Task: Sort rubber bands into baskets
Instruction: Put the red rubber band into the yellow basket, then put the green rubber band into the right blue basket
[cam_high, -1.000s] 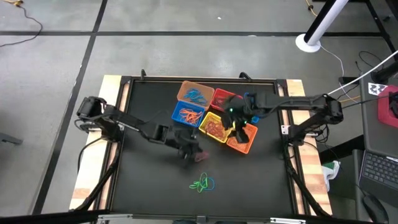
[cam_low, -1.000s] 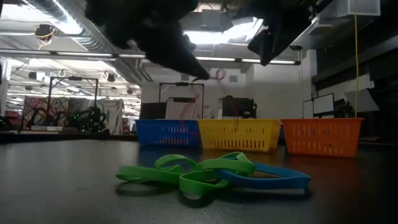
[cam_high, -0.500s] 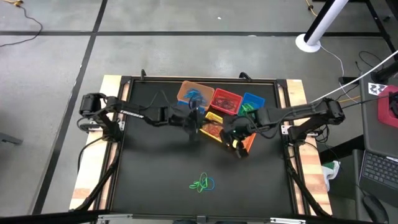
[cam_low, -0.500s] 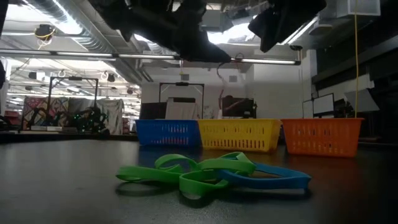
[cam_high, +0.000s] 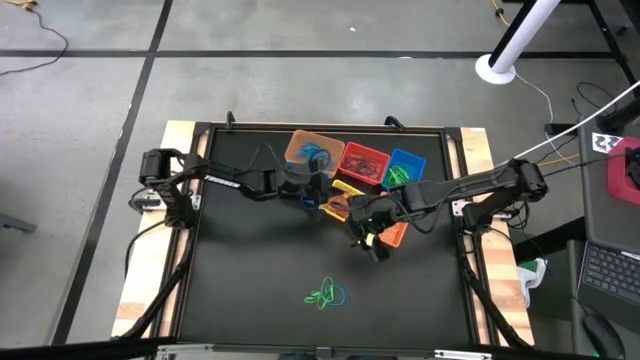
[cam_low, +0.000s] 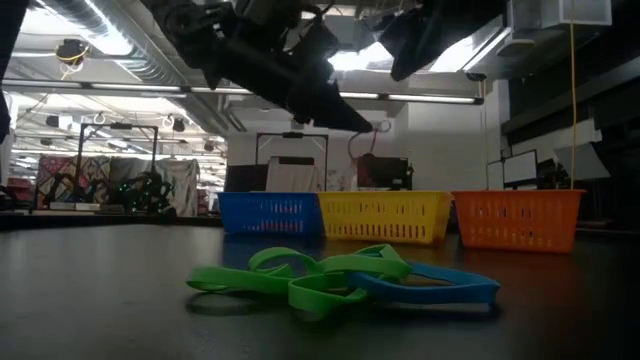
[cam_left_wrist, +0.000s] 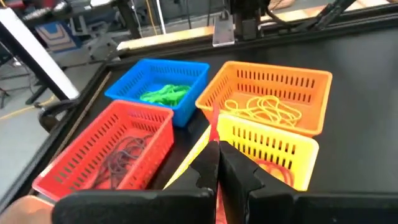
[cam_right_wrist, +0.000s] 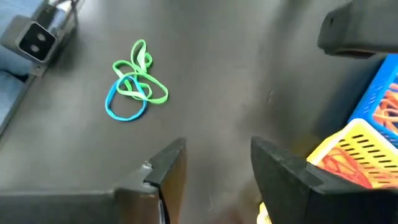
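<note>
My left gripper (cam_high: 316, 196) is shut on a red rubber band (cam_left_wrist: 214, 122) above the cluster of baskets; in the low view the left gripper (cam_low: 352, 118) is high over the blue basket (cam_low: 270, 213) and the yellow basket (cam_low: 385, 216). My right gripper (cam_high: 368, 243) is open and empty, above the table just near-side of the orange basket (cam_high: 392, 230). A small tangle of green and blue rubber bands (cam_high: 325, 294) lies flat on the table near the front; it also shows in the right wrist view (cam_right_wrist: 134, 87). My left gripper pinches the red band's upper end (cam_left_wrist: 216, 138) between its two fingertips. The fingers slant down from the table's left. The band hangs slack below the fingertips as a thin loop (cam_low: 363, 137), clear of the baskets.
Six baskets stand together at the table's far middle: tan-orange (cam_high: 312, 150), red (cam_high: 362, 162), blue with green bands (cam_high: 405, 168), yellow (cam_high: 345, 207), orange, and another blue one (cam_right_wrist: 379, 93) partly under my left arm. There is bare black tabletop (cam_high: 240, 280) to the near left and right.
My left gripper has gone from the middle of the table toward the far edge, over the baskets, carrying the red band hanging from its fingertips. My right gripper has gone from above the baskets toward the near edge and a little left.
</note>
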